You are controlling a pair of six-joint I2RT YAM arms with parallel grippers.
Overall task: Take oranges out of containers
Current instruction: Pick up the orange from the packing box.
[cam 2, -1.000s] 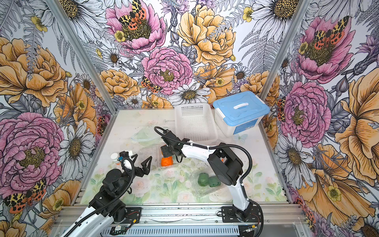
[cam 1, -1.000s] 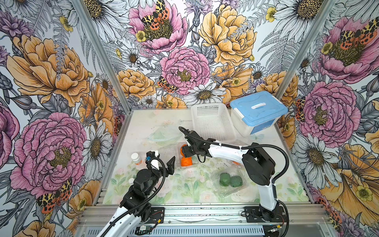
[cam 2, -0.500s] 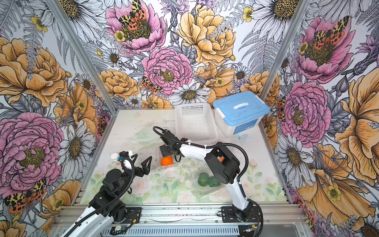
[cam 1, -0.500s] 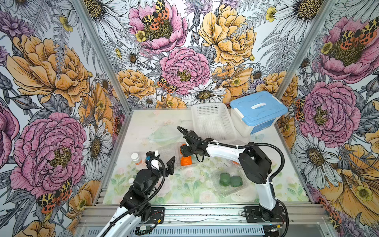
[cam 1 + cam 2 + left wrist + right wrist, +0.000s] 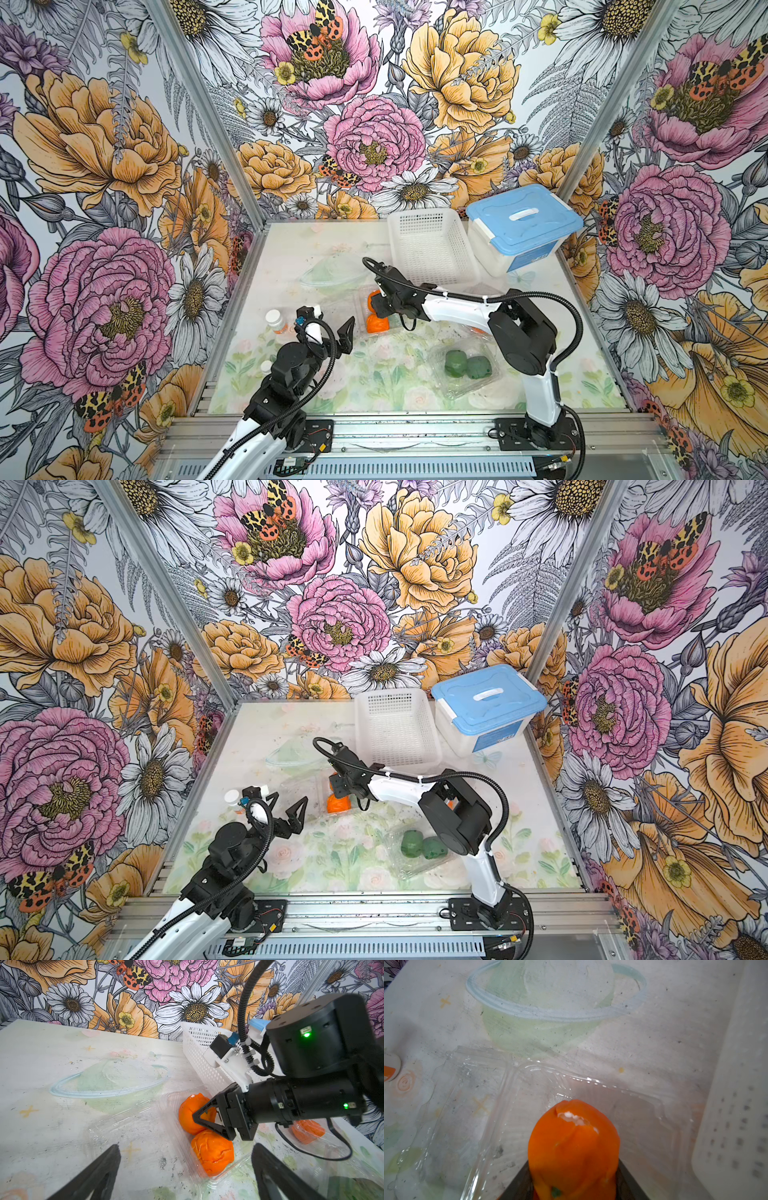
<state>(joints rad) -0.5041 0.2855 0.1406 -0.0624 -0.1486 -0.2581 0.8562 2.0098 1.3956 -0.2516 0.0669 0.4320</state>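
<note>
An open clear container (image 5: 207,1178) lies mid-table with its lid (image 5: 124,1132) flat beside it. Two bright oranges sit in it. My right gripper (image 5: 376,309) (image 5: 574,1178) is shut on the farther orange (image 5: 187,1113) (image 5: 573,1142), which looks squeezed between the fingers. The nearer orange (image 5: 376,324) (image 5: 212,1151) rests free against it. My left gripper (image 5: 330,322) (image 5: 187,1148) hangs open and empty just to the left of this container. Another orange (image 5: 307,1130) lies in a clear container under the right arm. Two green ones (image 5: 465,365) sit in a container (image 5: 465,388) at the front right.
A white perforated basket (image 5: 428,249) and a white tub with a blue lid (image 5: 523,224) stand at the back right. A small white bottle (image 5: 275,322) stands at the left edge beside my left gripper. The basket's wall (image 5: 737,1105) is close to the right gripper.
The right gripper's jaws have narrowed onto the farther orange, and the arm has shifted slightly toward the back left. The left arm has not moved.
</note>
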